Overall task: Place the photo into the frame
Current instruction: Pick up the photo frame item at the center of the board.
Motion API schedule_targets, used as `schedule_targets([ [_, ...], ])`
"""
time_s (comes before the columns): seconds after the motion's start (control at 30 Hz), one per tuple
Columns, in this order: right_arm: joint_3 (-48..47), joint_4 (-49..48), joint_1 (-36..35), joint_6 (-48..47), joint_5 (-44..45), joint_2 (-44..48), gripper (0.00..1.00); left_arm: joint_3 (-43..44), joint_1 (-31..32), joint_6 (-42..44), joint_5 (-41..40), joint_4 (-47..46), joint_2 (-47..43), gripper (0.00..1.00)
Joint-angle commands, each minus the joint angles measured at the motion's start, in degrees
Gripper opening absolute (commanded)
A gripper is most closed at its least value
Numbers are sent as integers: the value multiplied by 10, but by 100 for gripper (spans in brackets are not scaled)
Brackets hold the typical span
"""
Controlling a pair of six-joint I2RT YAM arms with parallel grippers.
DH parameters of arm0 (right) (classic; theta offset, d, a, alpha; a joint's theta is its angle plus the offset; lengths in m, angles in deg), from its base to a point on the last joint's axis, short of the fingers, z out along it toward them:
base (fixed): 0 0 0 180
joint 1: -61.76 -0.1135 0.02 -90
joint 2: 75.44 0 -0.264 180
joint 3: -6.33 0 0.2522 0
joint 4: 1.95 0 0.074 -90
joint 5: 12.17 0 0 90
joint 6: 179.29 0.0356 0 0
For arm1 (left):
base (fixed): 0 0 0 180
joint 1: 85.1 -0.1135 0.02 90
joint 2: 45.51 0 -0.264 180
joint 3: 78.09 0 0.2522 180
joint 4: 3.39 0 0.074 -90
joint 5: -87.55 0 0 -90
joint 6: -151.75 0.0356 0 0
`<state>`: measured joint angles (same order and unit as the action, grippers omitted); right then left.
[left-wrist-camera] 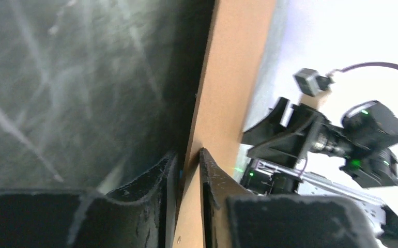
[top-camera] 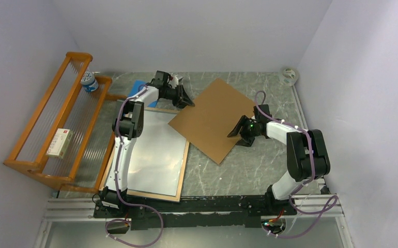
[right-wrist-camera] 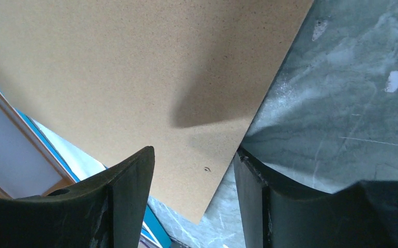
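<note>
The frame (top-camera: pixel 183 170) lies flat at the left with its light wood rim up and a pale glossy pane inside. A plain brown backing board (top-camera: pixel 212 119) rests tilted across the frame's far right corner. My left gripper (top-camera: pixel 187 99) is at the board's far left edge, and in the left wrist view its fingers (left-wrist-camera: pixel 207 170) are closed on the board's (left-wrist-camera: pixel 233 77) thin edge. My right gripper (top-camera: pixel 235 132) hovers open over the board's near right side, its fingers straddling the edge of the board (right-wrist-camera: pixel 135 62). A blue strip of the frame (right-wrist-camera: pixel 153 227) shows beneath. The photo is hidden.
An orange wooden rack (top-camera: pixel 47 129) stands at the left, holding a small box (top-camera: pixel 59 143) and a white-and-blue cup (top-camera: pixel 89 81). A small blue pad (top-camera: pixel 136 90) lies behind the left arm. A tape roll (top-camera: pixel 289 76) sits at the back right corner.
</note>
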<state>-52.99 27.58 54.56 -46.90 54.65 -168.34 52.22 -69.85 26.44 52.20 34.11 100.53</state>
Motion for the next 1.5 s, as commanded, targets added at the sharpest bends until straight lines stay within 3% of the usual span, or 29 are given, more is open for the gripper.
schedule_targets([
  [0.0,31,-21,-11,-27,42,-44,62,0,8,-107,136,-173,-15,16],
  [0.07,29,-21,-11,-30,41,-40,62,-20,4,-170,159,-272,-22,4],
  [0.2,20,-13,-11,-35,44,-20,62,-51,-2,-232,159,-372,-53,2],
  [0.47,5,-2,-14,-46,51,48,68,-15,-22,-59,37,-180,-174,2],
  [0.8,-3,-26,-61,-48,45,114,83,-3,-73,2,-35,-99,-280,2],
  [1.07,-119,46,-186,-65,132,9,67,4,-114,36,-97,-47,-373,2],
  [1.47,-337,131,-339,-96,256,-163,69,11,-146,118,-265,73,-471,3],
])
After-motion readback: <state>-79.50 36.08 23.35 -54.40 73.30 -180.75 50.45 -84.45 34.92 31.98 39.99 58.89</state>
